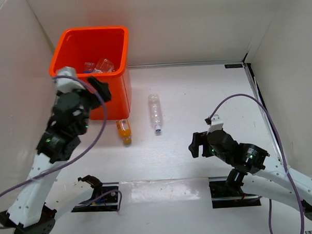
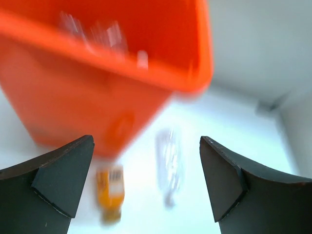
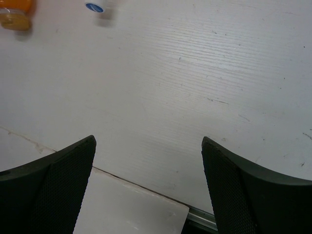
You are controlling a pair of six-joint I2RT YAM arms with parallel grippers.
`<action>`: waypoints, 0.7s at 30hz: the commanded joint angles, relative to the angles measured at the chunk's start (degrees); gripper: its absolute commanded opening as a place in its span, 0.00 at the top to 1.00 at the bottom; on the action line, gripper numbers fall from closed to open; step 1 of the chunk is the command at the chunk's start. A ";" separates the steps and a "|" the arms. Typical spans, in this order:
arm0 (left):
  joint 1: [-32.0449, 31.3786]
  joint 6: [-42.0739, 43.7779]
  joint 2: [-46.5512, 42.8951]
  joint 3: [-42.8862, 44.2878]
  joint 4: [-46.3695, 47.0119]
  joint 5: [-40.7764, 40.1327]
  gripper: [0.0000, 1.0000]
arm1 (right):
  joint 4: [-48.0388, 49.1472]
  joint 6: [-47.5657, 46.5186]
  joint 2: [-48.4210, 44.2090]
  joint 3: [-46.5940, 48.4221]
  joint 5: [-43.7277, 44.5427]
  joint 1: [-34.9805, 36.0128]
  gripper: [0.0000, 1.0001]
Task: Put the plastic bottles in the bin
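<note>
White tabletop (image 1: 197, 105) — orange-filled bottle (image 1: 124, 132), clear bottle (image 1: 155, 113) right of left hand (image 1: 103, 91) by bin (image 1: 126, 51)

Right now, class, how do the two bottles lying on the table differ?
The orange bottle holds orange liquid; the clear bottle looks empty. The orange bottle is shorter than the clear bottle. The orange bottle lies close beside the bin; the clear bottle lies further right, apart from it. Both lie on their sides on the table, outside the bin.
</note>
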 commanded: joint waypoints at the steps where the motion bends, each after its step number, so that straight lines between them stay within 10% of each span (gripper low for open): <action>1: -6.11 -4.27 5.20 -9.91 -0.88 1.34 0.00 | 1.78 -0.70 -0.07 -0.25 -0.45 0.10 0.10; 6: -11.14 -6.91 11.70 -20.38 2.38 -2.70 0.00 | 1.60 -0.79 -0.33 -0.34 -0.45 0.27 0.10; 21: -0.78 -11.39 32.53 -21.97 5.37 6.33 0.00 | 1.43 -0.44 -0.50 -0.52 -0.54 1.33 0.10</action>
